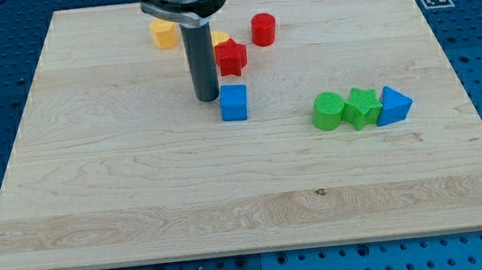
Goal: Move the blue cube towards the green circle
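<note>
The blue cube (233,103) sits near the board's middle, a little toward the view's top. The green circle (328,111) lies to its right, with a gap of bare board between them. My tip (207,97) rests on the board just left of the blue cube, close to its upper left corner; I cannot tell if it touches. The dark rod rises from there to the view's top.
A green star (362,106) and a blue triangle (393,106) lie in a row right of the green circle. A red star (232,57), red cylinder (264,29), yellow block (163,33) and another yellow block (219,39) sit near the top. The wooden board (141,207) has blue table around it.
</note>
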You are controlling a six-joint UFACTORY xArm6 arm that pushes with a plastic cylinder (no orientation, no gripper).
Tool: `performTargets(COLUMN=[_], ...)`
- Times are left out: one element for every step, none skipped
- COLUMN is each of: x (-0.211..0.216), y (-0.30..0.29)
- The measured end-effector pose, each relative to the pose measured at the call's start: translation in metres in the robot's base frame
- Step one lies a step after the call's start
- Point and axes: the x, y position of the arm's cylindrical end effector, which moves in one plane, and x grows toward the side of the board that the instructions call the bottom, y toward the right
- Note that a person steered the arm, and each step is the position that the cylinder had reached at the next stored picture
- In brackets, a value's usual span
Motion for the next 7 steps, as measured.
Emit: performTargets(x=[0.014,0.028,0.020,0.026,0.040,0.053,0.064], y=[0.020,0.024,0.017,0.013,0.013,0.014,0.024])
